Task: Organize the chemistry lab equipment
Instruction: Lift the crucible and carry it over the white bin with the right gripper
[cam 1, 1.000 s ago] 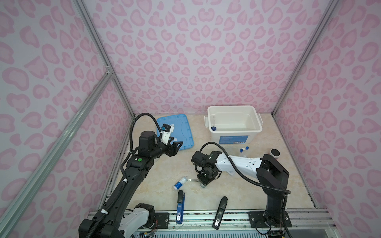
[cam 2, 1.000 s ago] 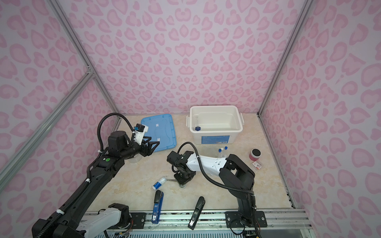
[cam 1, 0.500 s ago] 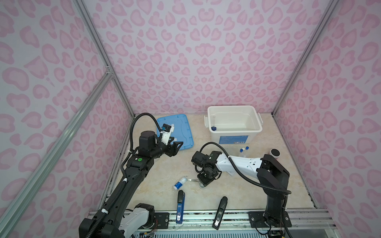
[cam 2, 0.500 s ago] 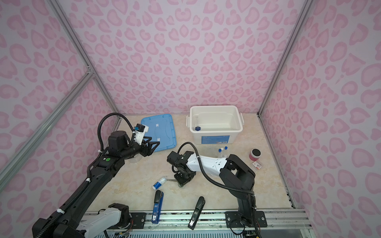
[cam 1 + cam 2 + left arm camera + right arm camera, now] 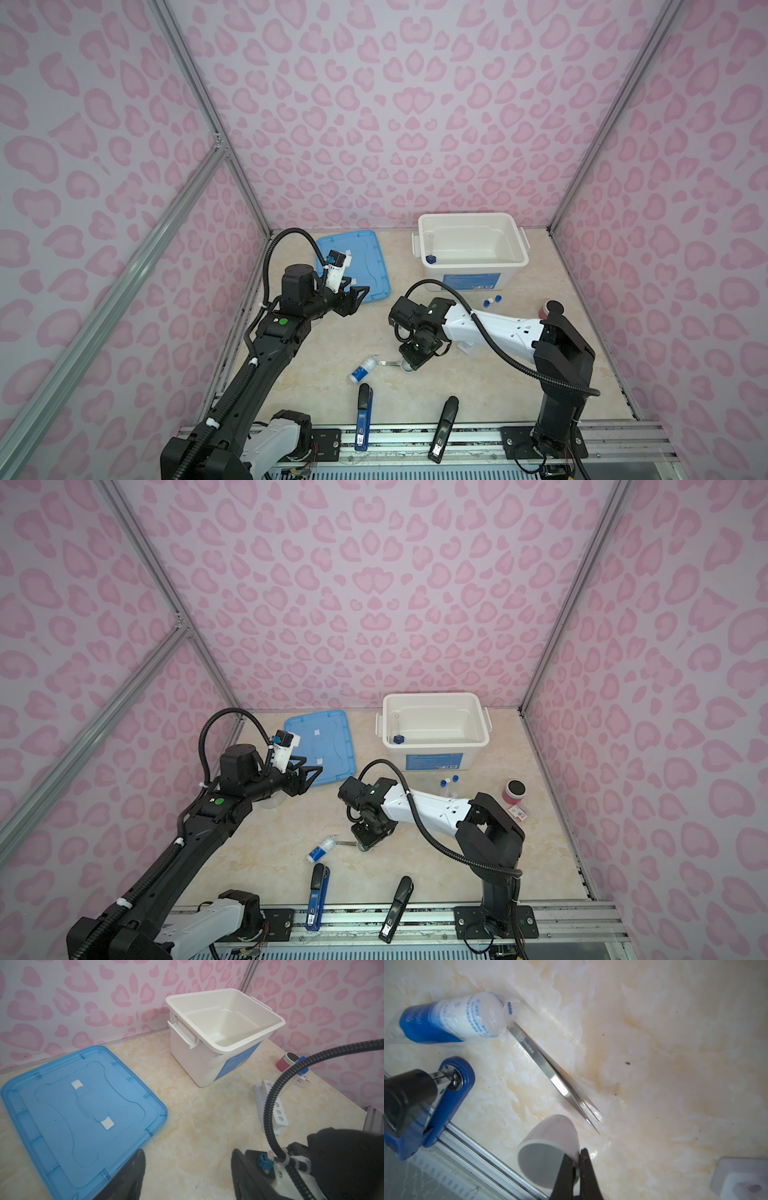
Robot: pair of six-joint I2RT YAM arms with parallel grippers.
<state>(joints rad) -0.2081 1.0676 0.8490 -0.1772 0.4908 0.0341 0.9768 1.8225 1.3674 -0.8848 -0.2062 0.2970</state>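
Cup point(image 5: 548, 1147) is tilted at mid-bench point(image 5: 654, 1043), its wall clenched in your right hand point(image 5: 575, 1154), with the tweezers point(image 5: 550, 1072) just beside. Your left hand point(image 5: 187, 1159) hangs released near the lid point(image 5: 83, 1105).

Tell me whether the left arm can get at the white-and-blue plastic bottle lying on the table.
Probably yes. The bottle lies uncovered, and the left gripper is open and empty. Only the metal tweezers touch one end; the right gripper, shut on the small white cup, sits beyond them.
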